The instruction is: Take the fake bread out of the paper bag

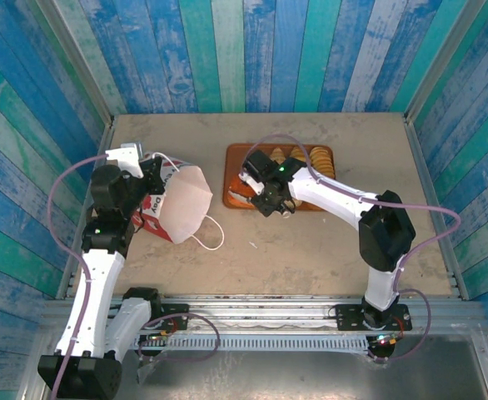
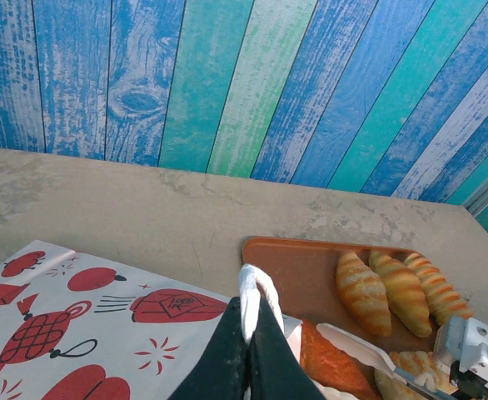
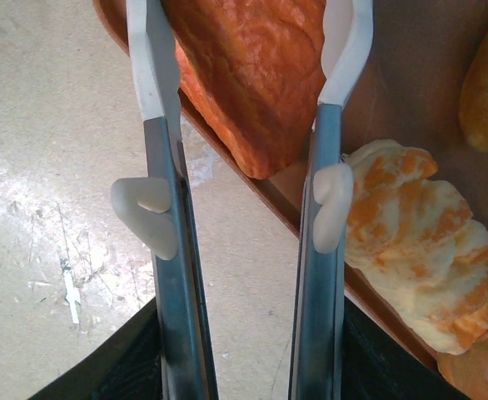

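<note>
The paper bag (image 1: 181,208) (image 2: 77,333), white with red pictures, leans on its side at the table's left, mouth turned toward the tray. My left gripper (image 1: 154,179) (image 2: 256,321) is shut on its white cord handle (image 2: 252,287). My right gripper (image 1: 271,193) (image 3: 252,354) is shut on metal tongs (image 3: 165,125) with white tips. An orange-brown piece of fake bread (image 3: 252,75) (image 2: 331,362) sits between the tong tips at the brown tray's (image 1: 236,158) (image 2: 294,267) near-left rim. Other fake bread lies on the tray: striped croissants (image 2: 363,292) and a pale pastry (image 3: 419,242).
Blue and green plank walls (image 1: 244,50) close in the beige table (image 1: 311,242) on three sides. The bag's second cord handle (image 1: 206,237) trails on the table in front of the bag. Bare table lies between the bag and the tray.
</note>
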`<state>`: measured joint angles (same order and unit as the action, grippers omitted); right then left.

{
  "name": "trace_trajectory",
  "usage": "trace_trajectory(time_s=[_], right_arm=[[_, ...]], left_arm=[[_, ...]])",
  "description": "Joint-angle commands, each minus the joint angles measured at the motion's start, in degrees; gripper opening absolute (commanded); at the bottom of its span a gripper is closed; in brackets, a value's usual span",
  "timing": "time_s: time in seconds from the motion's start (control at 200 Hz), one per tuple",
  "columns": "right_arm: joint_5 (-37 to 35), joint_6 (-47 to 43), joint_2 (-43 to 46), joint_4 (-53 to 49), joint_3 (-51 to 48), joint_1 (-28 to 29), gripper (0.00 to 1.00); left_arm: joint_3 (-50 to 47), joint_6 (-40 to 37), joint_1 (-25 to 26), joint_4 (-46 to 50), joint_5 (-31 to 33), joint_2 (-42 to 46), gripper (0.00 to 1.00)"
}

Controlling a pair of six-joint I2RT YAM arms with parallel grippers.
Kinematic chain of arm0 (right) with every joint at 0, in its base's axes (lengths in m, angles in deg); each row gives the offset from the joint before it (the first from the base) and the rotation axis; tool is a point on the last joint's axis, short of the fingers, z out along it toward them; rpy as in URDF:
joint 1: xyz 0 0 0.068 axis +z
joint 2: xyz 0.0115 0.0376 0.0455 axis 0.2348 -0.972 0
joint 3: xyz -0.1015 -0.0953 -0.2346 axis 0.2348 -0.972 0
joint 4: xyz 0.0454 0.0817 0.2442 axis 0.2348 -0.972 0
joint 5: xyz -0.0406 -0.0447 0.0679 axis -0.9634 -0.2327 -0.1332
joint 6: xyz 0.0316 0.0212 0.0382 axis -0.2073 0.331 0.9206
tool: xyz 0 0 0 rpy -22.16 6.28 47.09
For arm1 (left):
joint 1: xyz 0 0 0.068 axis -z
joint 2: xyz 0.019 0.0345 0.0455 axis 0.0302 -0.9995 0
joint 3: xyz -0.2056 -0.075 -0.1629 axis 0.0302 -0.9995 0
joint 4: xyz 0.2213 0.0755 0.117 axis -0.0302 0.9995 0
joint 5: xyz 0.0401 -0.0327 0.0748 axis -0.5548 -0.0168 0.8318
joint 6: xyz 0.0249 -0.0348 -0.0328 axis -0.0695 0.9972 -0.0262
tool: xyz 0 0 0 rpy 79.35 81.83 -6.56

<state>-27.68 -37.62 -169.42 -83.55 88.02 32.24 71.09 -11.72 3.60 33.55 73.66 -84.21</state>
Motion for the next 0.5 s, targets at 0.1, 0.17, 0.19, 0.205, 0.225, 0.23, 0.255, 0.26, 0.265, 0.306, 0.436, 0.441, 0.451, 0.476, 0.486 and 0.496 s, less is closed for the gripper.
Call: trace_trajectory(time_s=[0.1,0.17,0.19,0.205,0.225,0.23,0.255,0.26,0.265,0.306,0.436,0.441,0.451,0.476,0.486,0.496], right_arm=[[0.5,-7.0,1.3,-1.7,-0.7,-0.2,0.47],[0.3,-9.2,1.2,-1.7,-0.8,-0.4,0.47],[0.1,-9.6,1.2,-1.7,-0.7,-0.4,0.47],[-0.2,-9.8,1.1,-1.8,-0.7,-0.5,0.47],[-0.7,-10.1,0.9,-1.9,-0.5,-0.5,0.47],[-0.8,-10.2,0.9,-2.0,-0.4,-0.6,0.47],[-1.2,-10.4,0.6,-2.1,-0.2,-0.7,0.47],[-1.3,-10.5,0.6,-2.2,-0.2,-0.7,0.47],[-1.4,-10.5,0.5,-2.3,-0.1,-0.7,0.47],[-1.4,-11.0,0.2,-2.6,0.1,-1.0,0.47],[-1.3,-11.5,0.3,-2.9,0.5,-1.9,0.47],[-1.2,-11.5,0.3,-2.9,0.5,-1.9,0.47],[-1.2,-11.6,0.3,-2.9,0.5,-1.9,0.47],[-0.8,-11.6,0.4,-2.9,0.5,-2.1,0.47],[-0.7,-11.6,0.5,-2.9,0.5,-2.1,0.47],[-0.7,-11.6,0.5,-2.9,0.5,-2.1,0.47]], left_arm=[[-0.4,0.0,-0.1,-1.6,-0.2,0.3,0.0],[-0.4,-0.1,-0.1,-1.6,-0.1,0.5,0.0],[-0.5,-0.1,-0.1,-1.6,-0.1,0.6,0.0],[-0.5,-0.1,-0.1,-1.6,-0.1,0.5,0.0],[-0.5,-0.1,-0.1,-1.6,0.0,0.6,0.0],[-0.5,-0.1,-0.1,-1.6,-0.1,0.6,0.0],[-0.6,-0.2,0.0,-1.6,0.0,0.5,0.0],[-0.6,-0.2,0.0,-1.6,-0.1,0.5,0.0],[-0.6,-0.3,-0.1,-1.6,-0.1,0.6,0.0],[-0.5,-0.4,-0.1,-1.6,-0.1,0.5,0.0],[-0.3,-0.5,0.0,-1.7,0.0,0.4,0.0],[-0.3,-0.5,0.0,-1.7,0.0,0.4,0.0],[-0.3,-0.6,0.0,-1.8,-0.1,0.4,0.0],[-0.2,-0.5,0.0,-1.8,-0.1,0.3,0.0],[-0.2,-0.5,0.0,-1.8,-0.1,0.3,0.0],[-0.1,-0.5,-0.1,-1.8,0.0,0.2,0.0]])
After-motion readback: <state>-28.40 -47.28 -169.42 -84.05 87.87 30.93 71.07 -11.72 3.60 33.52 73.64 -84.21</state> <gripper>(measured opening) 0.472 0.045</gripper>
